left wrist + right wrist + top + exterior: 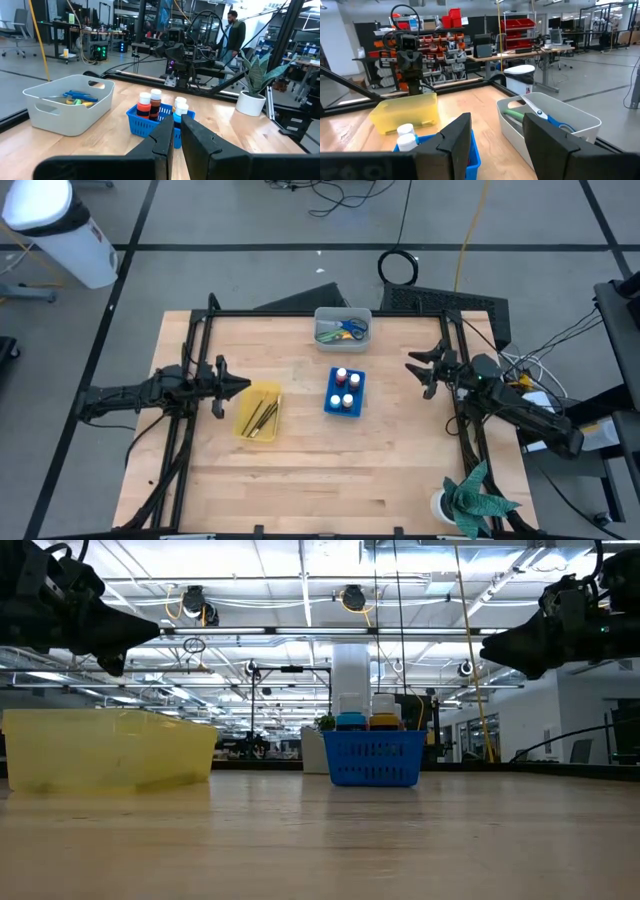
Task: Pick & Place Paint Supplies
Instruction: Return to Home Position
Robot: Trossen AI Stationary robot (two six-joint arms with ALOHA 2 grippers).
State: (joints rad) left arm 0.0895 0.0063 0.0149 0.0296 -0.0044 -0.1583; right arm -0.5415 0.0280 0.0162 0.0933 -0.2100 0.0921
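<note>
Several tiny paint bottles [345, 382] stand upright in the blue tray [330, 406] at the table's middle; the left wrist view shows them [155, 104] ahead of my fingers. Thin dark brushes [262, 416] lie in the yellow tray [244, 424]. Scissors [346, 331] with blue, green and yellow handles lie in the grey bin [343, 314] at the far edge. My left gripper [243, 387] hovers shut just left of the yellow tray, raised above the table [150, 632]. My right gripper [412, 370] hovers open to the right of the blue tray, also raised [490, 645].
A potted plant [472, 500] stands at the table's near right corner. Dark frame rails [190, 380] run along the left, right and far edges. Bare wood lies across the near half [320, 480]. A person [235, 32] stands in the room beyond the table.
</note>
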